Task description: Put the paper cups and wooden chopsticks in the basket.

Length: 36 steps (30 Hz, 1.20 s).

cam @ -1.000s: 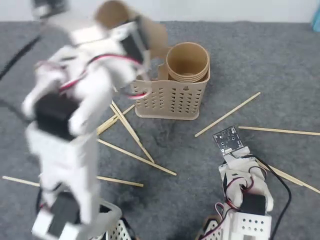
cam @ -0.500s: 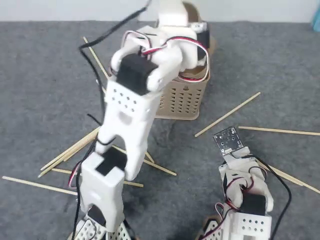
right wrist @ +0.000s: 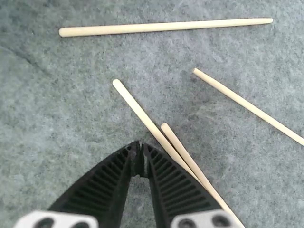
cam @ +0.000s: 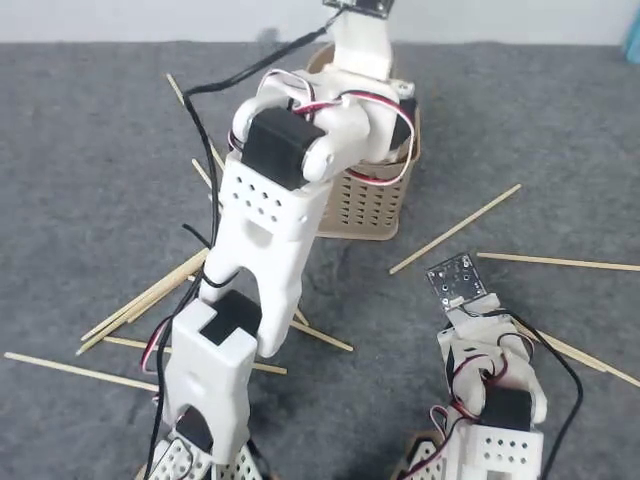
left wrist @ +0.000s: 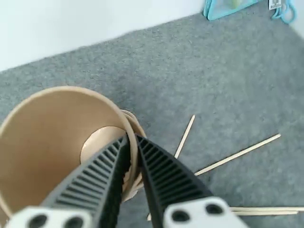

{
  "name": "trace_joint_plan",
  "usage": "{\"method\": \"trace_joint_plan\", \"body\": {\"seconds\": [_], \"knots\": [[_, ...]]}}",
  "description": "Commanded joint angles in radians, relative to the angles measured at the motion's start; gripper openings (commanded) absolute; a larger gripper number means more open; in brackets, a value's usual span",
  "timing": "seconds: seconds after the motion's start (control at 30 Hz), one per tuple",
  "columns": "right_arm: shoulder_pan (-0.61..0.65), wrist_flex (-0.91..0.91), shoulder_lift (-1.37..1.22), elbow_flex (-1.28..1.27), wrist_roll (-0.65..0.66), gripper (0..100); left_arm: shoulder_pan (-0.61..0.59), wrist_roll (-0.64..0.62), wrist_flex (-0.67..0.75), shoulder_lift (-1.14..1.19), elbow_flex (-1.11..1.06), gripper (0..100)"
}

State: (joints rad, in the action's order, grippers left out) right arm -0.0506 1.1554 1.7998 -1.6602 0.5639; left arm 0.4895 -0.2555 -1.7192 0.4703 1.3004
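Right now the left gripper point(left wrist: 132, 142) is pinched narrow on the wall of a paper cup point(left wrist: 47, 137), with one finger inside the mouth, the other outside, and the rim nipped between them. Just beneath the fingertips show the rims of more cups point(left wrist: 136, 124) nested together. The high view puts this arm over the basket point(cam: 370, 210), so the held cup looks to be at or just above the stack. I judge the cup light and thin-walled: it will dent under a hard squeeze, and held by one side of the rim it can tilt, so a gentle pinch near the lip suits it. The right gripper point(right wrist: 141, 154) has its fingers closed on nothing, tips near the grey carpet point(right wrist: 57, 95). Two wooden chopsticks point(right wrist: 152, 126) lie side by side just beyond the tips, with others farther out. They look stiff, light and thin, and likely to roll, so each is best taken near its middle, across its length.
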Motion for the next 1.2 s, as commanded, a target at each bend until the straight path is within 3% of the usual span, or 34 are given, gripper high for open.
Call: {"method": "trace_joint_plan", "body": {"seconds": [0.0, 0.17, 0.37, 0.5, 0.67, 0.87, 1.17], "knots": [[0.004, -0.012, 0.015, 0.003, 0.011, 0.8, 0.003, 0.069, -0.031, -0.008, 0.035, 1], [0.004, -0.012, 0.015, 0.003, 0.011, 0.8, -0.002, 0.130, -0.031, -0.009, 0.036, 8], [0.004, -0.012, 0.015, 0.003, 0.011, 0.8, -0.002, 0.043, -0.032, -0.009, 0.186, 20], [0.004, -0.012, 0.015, 0.003, 0.011, 0.8, 0.005, 0.031, -0.034, -0.009, 0.283, 17], [0.004, -0.012, 0.015, 0.003, 0.011, 0.8, -0.002, 0.031, -0.034, 0.003, 0.286, 0], [0.002, -0.012, 0.015, 0.003, 0.011, 0.8, 0.006, -0.097, -0.031, 0.003, 0.343, 1], [0.001, -0.010, 0.015, 0.003, 0.011, 0.8, -0.011, -0.098, -0.038, 0.009, 0.377, 1]]}}
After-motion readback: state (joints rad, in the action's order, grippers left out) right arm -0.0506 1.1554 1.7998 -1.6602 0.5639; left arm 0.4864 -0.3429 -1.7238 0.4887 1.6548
